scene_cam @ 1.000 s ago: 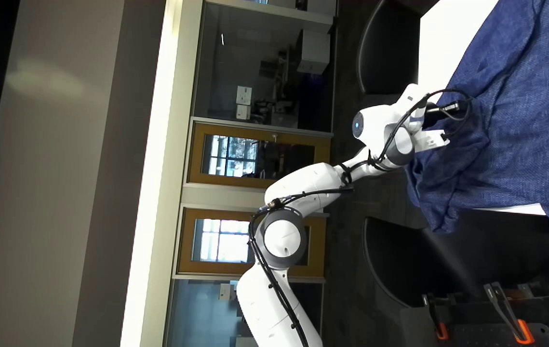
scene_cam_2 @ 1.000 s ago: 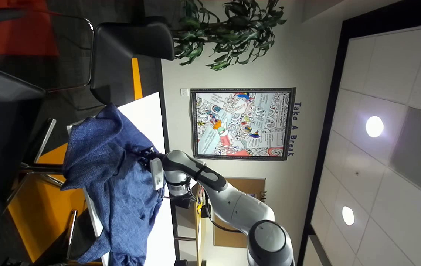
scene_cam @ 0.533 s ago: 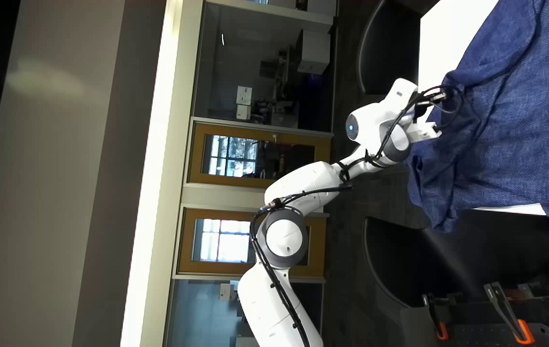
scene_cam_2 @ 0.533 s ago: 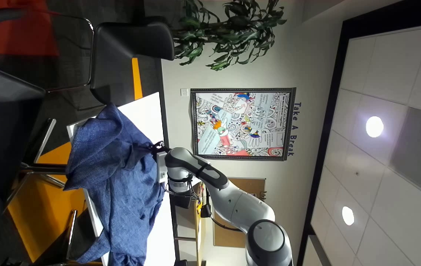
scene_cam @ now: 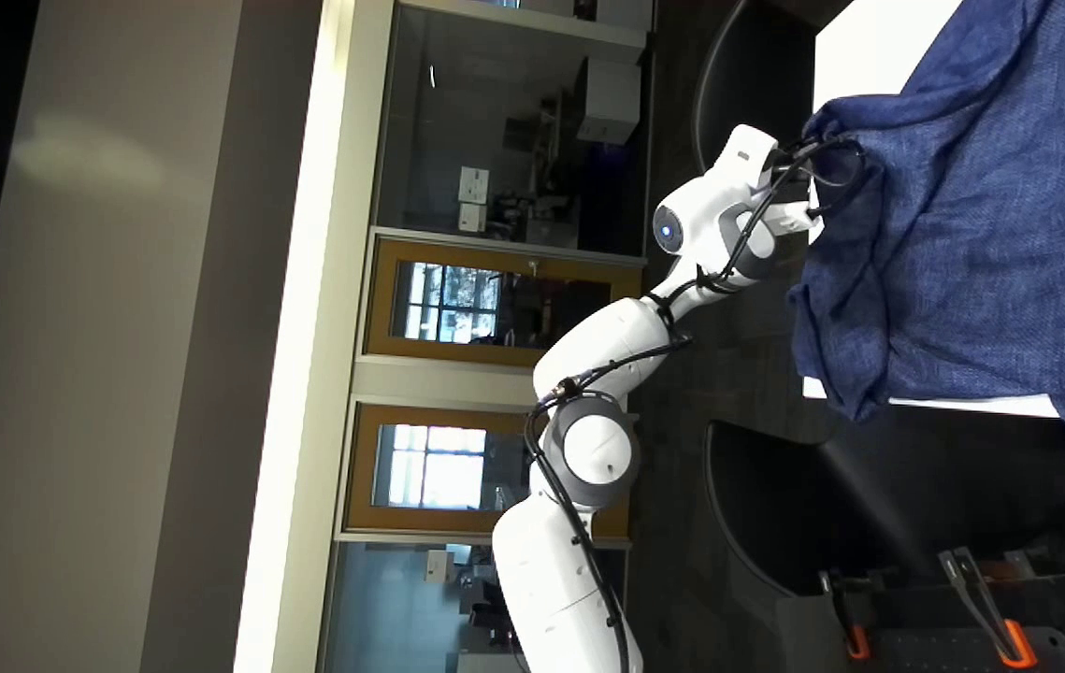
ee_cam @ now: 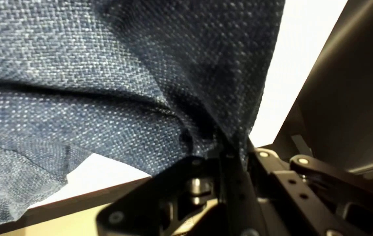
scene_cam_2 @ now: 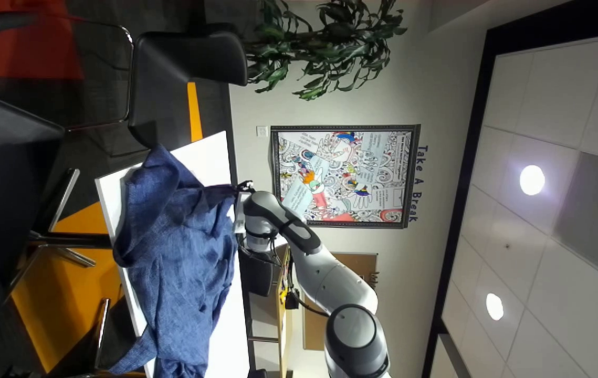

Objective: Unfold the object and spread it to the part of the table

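The cloth lies over much of the worktop, smoother across its middle, bunched toward the end nearest the hand, which we find clamped on a gathered fold of it. We take the step in hand to be drawing this fold outward so that the bunched end opens. To do it well, we would pull slowly and nearly level, letting the wrinkles run out without the whole cloth sliding; then lower the fold until it touches the worktop before loosening the grip. How high the fold stands we cannot tell. As to edges, bare white shows at the corner beyond the fold and in a strip along the side toward the wall, so we have room to spread in those directions. On the opposite long side the cloth spills past the edge in both exterior views; we would draw it inward there, since more weight hanging over could drag it down. The hand is near the bare corner; whether it stands over the worktop or just past its edge is unclear. Farther out, a chair stands beyond the end and another chair beside the long side, so we would keep the arm high when passing either.
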